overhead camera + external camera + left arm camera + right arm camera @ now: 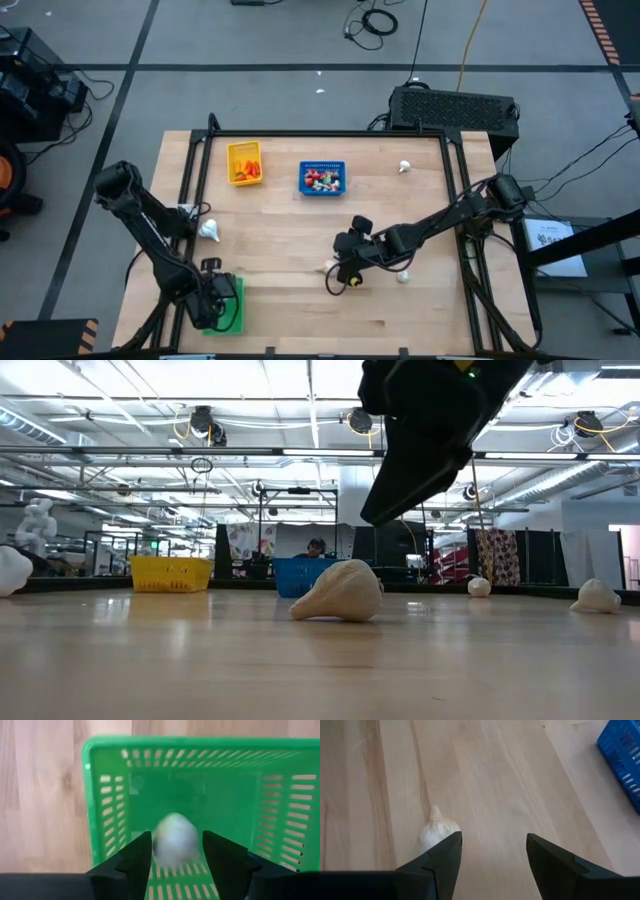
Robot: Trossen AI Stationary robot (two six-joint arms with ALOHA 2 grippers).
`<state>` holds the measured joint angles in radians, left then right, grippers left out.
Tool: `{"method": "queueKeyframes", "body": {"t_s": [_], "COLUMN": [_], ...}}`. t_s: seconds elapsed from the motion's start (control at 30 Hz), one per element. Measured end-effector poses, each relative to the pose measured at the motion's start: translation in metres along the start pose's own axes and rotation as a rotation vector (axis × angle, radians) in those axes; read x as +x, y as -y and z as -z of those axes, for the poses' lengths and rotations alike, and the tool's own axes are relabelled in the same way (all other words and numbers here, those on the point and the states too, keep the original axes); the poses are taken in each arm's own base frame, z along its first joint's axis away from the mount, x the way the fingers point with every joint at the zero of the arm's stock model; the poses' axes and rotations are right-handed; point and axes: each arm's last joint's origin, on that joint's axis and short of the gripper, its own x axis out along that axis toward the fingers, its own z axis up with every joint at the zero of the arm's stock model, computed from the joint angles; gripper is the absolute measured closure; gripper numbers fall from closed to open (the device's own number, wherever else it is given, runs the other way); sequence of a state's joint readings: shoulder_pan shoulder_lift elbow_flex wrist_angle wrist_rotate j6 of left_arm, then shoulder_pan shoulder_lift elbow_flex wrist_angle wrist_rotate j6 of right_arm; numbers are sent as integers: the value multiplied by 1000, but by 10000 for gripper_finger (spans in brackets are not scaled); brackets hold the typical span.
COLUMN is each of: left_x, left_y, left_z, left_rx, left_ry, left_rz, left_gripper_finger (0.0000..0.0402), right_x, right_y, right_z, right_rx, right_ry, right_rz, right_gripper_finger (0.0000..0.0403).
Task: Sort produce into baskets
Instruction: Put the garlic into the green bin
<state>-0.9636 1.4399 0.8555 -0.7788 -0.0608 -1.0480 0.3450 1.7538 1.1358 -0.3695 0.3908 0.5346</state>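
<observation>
Between the parted fingers (135, 862) of the left gripper (176, 857), a whitish garlic bulb (175, 842) is seen blurred, with a gap on either side, so no grip on it can be made out. Directly beyond it lies the green basket (107, 795), over which the left gripper is positioned at the near left corner of the table (290, 310).

The fingers (442, 860) of the right gripper (492, 852) are about half open and nothing is held. A second garlic bulb (436, 830) is found on the wood just beside one of its fingertips, at mid-table. In the high view, a further bulb (402, 277) is seen just right of the right gripper, another (209, 231) toward the left edge, and one (404, 167) at the far right.

The yellow basket (244, 162), with orange pieces, and the blue basket (322, 178), with red-and-white pieces, are set side by side toward the far edge.
</observation>
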Motion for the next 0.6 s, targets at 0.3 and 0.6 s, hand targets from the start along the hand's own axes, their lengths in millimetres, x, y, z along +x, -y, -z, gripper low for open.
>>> {"method": "queueKeyframes", "body": {"t_s": [0.3,0.6], "left_x": [-6,-51], "left_y": [0,-25], "left_z": [-9,-34], "left_rx": [57,135], "left_ry": [-45,-9], "left_rz": [49,-64], "left_gripper_finger": [186,185], "right_x": [0,0], "right_y": [0,0], "right_z": [0,0], "right_rx": [-1,-8], "right_ry": [-1,-1], "right_rz": [0,1], "right_gripper_finger": [190,190]}}
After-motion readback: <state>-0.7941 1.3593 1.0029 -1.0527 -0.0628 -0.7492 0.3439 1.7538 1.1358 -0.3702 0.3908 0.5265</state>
